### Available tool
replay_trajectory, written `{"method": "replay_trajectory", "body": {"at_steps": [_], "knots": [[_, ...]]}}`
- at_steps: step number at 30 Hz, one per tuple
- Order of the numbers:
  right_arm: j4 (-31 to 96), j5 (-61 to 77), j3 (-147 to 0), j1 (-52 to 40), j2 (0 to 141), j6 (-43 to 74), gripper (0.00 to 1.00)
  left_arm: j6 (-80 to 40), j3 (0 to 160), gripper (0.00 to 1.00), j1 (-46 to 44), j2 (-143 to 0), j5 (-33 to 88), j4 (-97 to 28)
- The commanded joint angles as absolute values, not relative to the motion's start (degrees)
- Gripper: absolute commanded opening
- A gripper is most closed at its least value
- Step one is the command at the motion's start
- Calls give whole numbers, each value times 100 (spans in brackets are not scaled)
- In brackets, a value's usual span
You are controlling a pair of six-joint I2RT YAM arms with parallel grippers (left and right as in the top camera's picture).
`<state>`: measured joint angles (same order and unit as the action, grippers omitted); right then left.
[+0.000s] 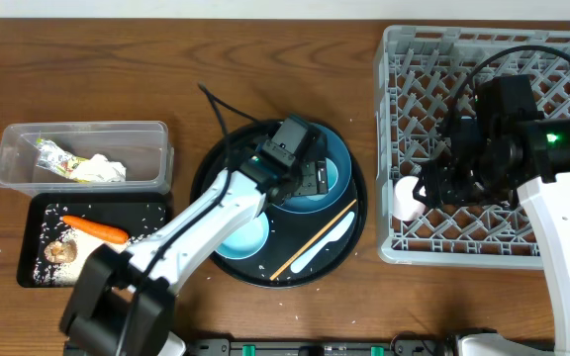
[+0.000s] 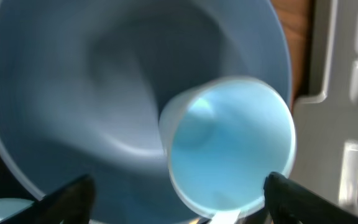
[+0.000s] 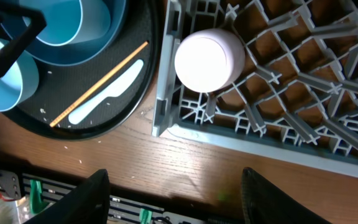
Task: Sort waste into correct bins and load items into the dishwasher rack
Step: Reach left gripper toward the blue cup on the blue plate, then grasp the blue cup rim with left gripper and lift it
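Overhead, a brown wooden table (image 1: 265, 59) bears the grey rack (image 1: 463, 252) at right and a round black tray (image 1: 206, 183); the left wrist view has the left gripper (image 2: 180, 180) spread wide about the light blue cup (image 2: 232, 149) on the dark-blue plate (image 2: 73, 93); the right wrist view, the right gripper (image 3: 174, 177) gaping empty near the pink cup (image 3: 209, 59) lying in the rack's corner.

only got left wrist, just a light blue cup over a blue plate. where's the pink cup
observer: The pink cup is in the dishwasher rack, at its left edge near the front.
operator: right gripper holding it
observer: No. The right gripper is open, and the cup lies ahead of its fingers, not between them.
operator: what else is on the round tray
observer: A chopstick and a white knife lie side by side on the round tray.
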<state>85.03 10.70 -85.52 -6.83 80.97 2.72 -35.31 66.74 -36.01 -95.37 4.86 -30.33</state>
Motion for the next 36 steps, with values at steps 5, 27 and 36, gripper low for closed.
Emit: {"method": "replay_trajectory", "body": {"at_steps": [5, 27, 36], "knots": [[8530, 1098, -8643, -709, 8047, 202, 60, -3699, 6661, 52, -3588, -9924, 231, -2650], [8169, 2871, -8538, -674, 8047, -1052, 61, -2910, 6678, 6, -2558, -8995, 2095, -2517], [7546, 5782, -8538, -666, 8047, -2526, 60, -2659, 6678, 6, -550, -8077, 6539, -1992]]}}
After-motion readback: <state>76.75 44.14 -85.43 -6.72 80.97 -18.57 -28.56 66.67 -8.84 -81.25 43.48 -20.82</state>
